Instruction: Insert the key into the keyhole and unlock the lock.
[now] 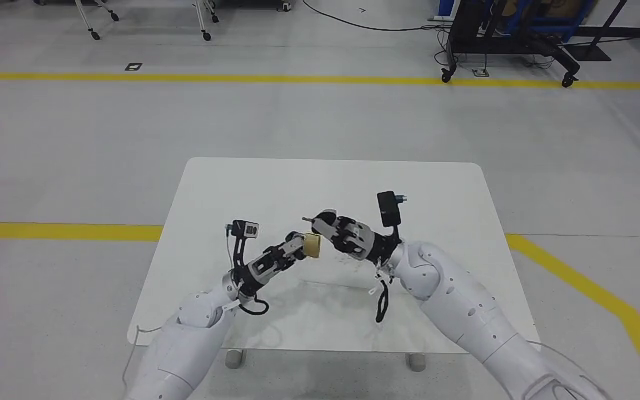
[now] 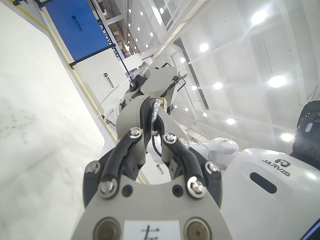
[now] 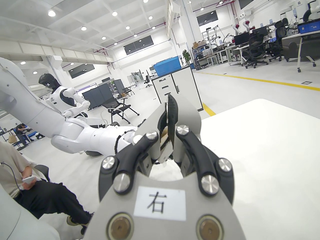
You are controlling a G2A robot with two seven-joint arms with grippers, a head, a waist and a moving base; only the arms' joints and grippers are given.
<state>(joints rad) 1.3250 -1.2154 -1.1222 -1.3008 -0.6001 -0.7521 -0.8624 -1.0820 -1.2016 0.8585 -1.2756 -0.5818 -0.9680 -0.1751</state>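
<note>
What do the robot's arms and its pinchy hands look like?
The left arm and right arm are white shells, each with a looping black cable by the wrist. The left tool and right tool have grey fingers, ridged black pads, black link bars, silver screws and a white sticker bearing one black character.

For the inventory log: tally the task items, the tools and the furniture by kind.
lock: 1
key: 1
tools: 2 (left tool, right tool)
table: 1
Total: 5
</note>
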